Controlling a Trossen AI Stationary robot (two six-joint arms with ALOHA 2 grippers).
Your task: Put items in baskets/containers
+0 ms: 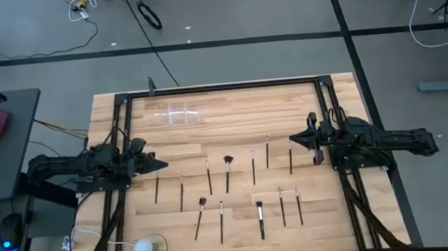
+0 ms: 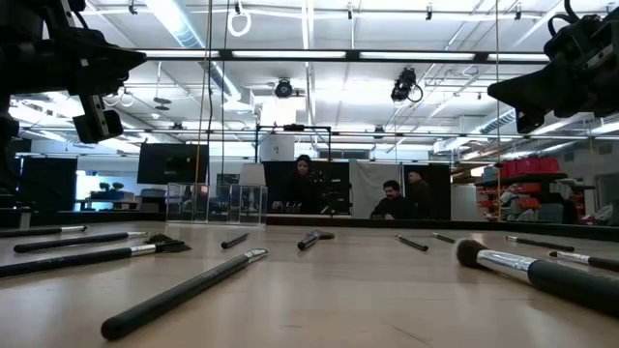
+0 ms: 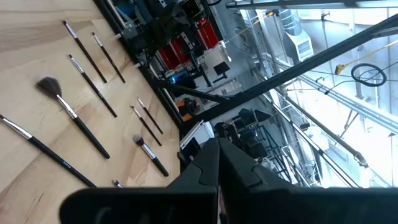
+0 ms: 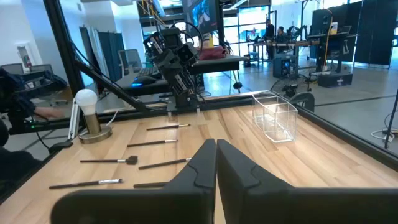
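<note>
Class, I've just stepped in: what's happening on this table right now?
Nothing is being handled yet. About a dozen makeup brushes lie spread across the wooden table, and the clear holder at the far side looks empty. The left end effector and right end effector are both shut, holding nothing, raised at opposite sides of the brushes. A white light bulb on a metallic base sits near the left front corner. People sit in the room beyond.
</note>
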